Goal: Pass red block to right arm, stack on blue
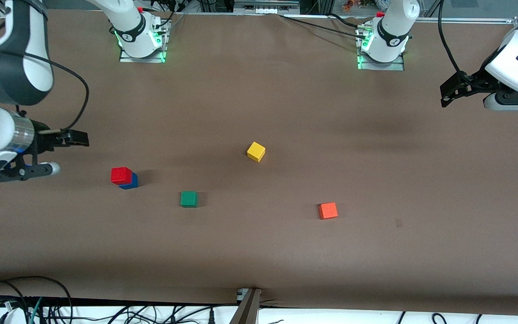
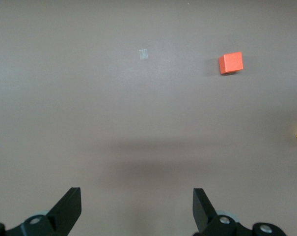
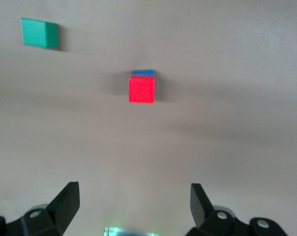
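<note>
My right gripper point(image 1: 72, 137) hung released over the table point(image 1: 259, 252) at the right arm's end, its two fingers point(image 3: 65, 204) spread wide with nothing between them. The red block point(image 1: 121, 175) sat on top of the blue cube point(image 1: 130, 182), slightly offset so a blue edge showed beneath it; the stack stood free on the table, near that gripper but apart from it, and nearer the front camera than the spot below it. In the right wrist view the stack point(image 3: 141, 88) lay ahead of the open fingers, with the green cube point(image 3: 39, 33) off at about ten o'clock from it.

From the stack in the front view, the green cube point(image 1: 189, 199) lay at about four o'clock, the yellow cube point(image 1: 256, 151) at about two o'clock, and the orange-red cube point(image 1: 328, 210) well apart at about four o'clock toward the left arm's end.

My left gripper point(image 1: 450, 92) waited over the left arm's end of the table, fingers point(image 2: 202, 209) likewise parted and empty, the orange-red cube point(image 2: 230, 63) ahead of it.
</note>
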`<action>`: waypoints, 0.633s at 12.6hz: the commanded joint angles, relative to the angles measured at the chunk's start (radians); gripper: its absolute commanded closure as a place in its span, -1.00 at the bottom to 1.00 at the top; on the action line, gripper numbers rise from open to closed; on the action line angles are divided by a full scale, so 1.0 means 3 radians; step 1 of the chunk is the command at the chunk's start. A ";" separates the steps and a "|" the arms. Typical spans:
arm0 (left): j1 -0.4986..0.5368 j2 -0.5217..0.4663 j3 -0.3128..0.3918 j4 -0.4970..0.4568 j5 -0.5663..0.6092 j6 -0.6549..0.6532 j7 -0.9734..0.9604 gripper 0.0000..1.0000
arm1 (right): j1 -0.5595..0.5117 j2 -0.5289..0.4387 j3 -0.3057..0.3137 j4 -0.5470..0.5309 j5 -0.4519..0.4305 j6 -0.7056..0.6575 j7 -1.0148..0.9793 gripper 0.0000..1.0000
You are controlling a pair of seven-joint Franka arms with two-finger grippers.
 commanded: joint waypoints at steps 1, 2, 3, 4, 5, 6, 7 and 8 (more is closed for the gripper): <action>0.0009 0.0003 -0.0021 0.0031 -0.0058 -0.0043 -0.0046 -1.00 | -0.0064 -0.0164 0.0060 0.0158 -0.0074 -0.0278 0.0035 -0.99; 0.0004 0.0008 -0.0031 0.0036 -0.0058 -0.0048 -0.0046 -1.00 | -0.0211 -0.0307 0.0237 0.0092 -0.0119 -0.0273 0.0035 -0.99; 0.0004 0.0003 -0.0041 0.0031 -0.0058 -0.0074 -0.0051 -1.00 | -0.0486 -0.0506 0.0527 -0.0045 -0.0145 -0.0273 0.0030 -0.99; 0.0009 0.0003 -0.0072 0.0036 -0.0048 -0.0089 -0.0051 -1.00 | -0.0676 -0.0705 0.0758 -0.0234 -0.0150 -0.0242 0.0025 -0.99; 0.0009 0.0008 -0.0072 0.0051 -0.0048 -0.0089 -0.0051 -1.00 | -0.0759 -0.0834 0.0836 -0.0387 -0.0221 -0.0181 0.0015 -1.00; 0.0009 0.0008 -0.0072 0.0051 -0.0053 -0.0089 -0.0051 -1.00 | -0.0780 -0.0931 0.0842 -0.0460 -0.0328 -0.0201 -0.0001 -0.99; 0.0009 0.0003 -0.0072 0.0051 -0.0053 -0.0094 -0.0051 -1.00 | -0.0836 -0.1079 0.0842 -0.0521 -0.0416 -0.0201 0.0009 -0.99; 0.0009 0.0008 -0.0077 0.0051 -0.0053 -0.0094 -0.0051 -1.00 | -0.0846 -0.1202 0.0868 -0.0583 -0.0477 -0.0206 0.0009 -0.99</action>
